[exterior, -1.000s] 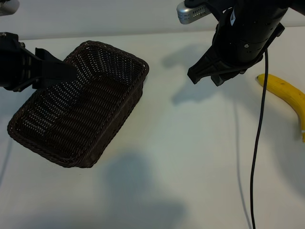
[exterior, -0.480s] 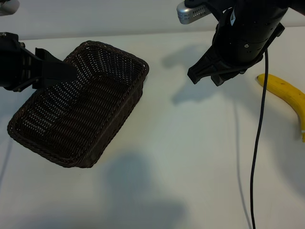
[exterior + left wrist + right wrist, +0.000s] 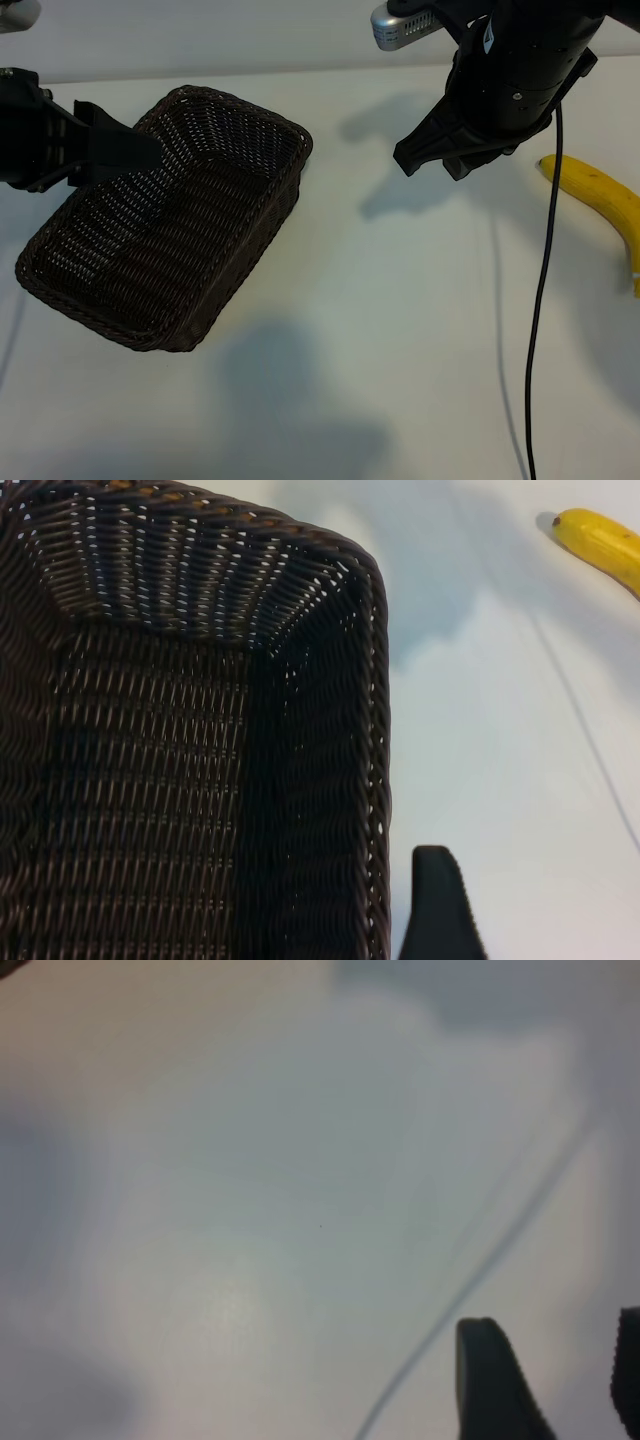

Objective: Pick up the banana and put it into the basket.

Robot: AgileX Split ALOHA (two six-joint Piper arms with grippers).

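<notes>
At far left my left gripper (image 3: 125, 150) reaches over the basket (image 3: 170, 270) rim, fingers spread and empty, not touching it. Upper right, my right gripper (image 3: 435, 150) hovers half-open, holding nothing. The banana (image 3: 605, 205) lies at right edge; a black cable (image 3: 540, 300) hangs just beside it.

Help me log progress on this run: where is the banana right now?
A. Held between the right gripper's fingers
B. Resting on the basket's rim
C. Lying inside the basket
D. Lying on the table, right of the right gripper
D: the banana lies on the white table, right of the open, empty right gripper and far from the basket.
</notes>
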